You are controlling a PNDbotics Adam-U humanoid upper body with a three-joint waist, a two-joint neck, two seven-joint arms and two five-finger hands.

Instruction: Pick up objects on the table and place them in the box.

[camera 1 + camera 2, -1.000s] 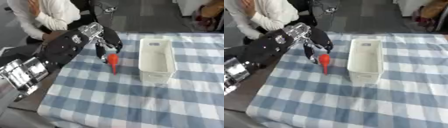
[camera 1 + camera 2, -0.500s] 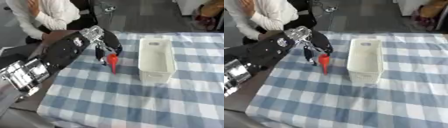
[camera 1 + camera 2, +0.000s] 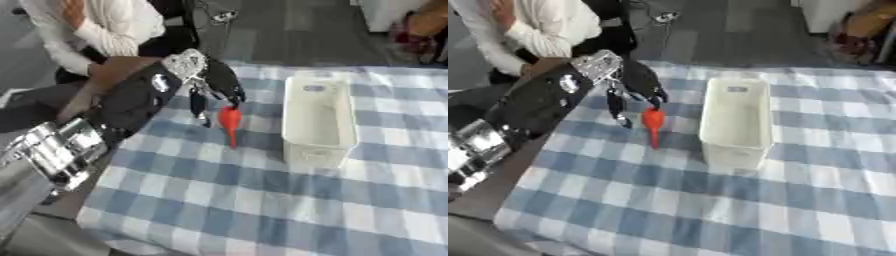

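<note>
- My left hand [image 3: 214,82] reaches in from the left side over the checked tablecloth [image 3: 262,200], fingers open above and beside the wide top of a red funnel-like object.
- The red object lies on the cloth, not yet held, its narrow tip close to the cloth or just touching it; I cannot tell which.
- It sits just beside the left wall of the white box [image 3: 319,120], which stands open-topped and looks empty from here.
- My right hand shows in neither view.
- The red object looks like a small, light, stiff plastic piece, smooth and tapered, so I judge it could slip downward through my fingers or swing like a pendulum.
- The thick rounded end is the sensible place to hold it, since the taper widens there and gives my fingers something to catch under.
- It does not look fragile, so dropping it into the box should do it no harm.
- The box is narrow and long, so I would bring the red object over the middle of the opening before letting go.
- The box wall may tip if I knock it.
</note>
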